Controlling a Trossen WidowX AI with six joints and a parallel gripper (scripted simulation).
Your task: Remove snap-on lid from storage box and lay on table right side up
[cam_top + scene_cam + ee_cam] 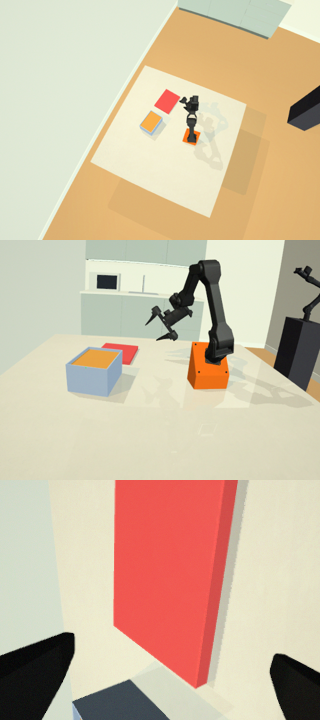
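The red lid (167, 101) (124, 354) (165, 570) lies flat on the table, its plain smooth face up, apart from the box. The blue storage box (146, 130) (86, 379) stands upright and open, with an orange surface (151, 121) (95, 358) inside, just below its rim. A dark surface (117, 700) shows at the box's place in the wrist view. My gripper (182, 104) (151, 332) (173, 652) is open and empty, in the air above the table, to the right of the lid in the top and exterior views. It touches neither lid nor box.
The arm stands on an orange base block (185, 139) (210, 380) to the right of the box. The pale table (160, 165) (155, 446) ends behind the lid. Kitchen cabinets (100, 314) and a dark pedestal (292, 353) with another arm stand beyond it.
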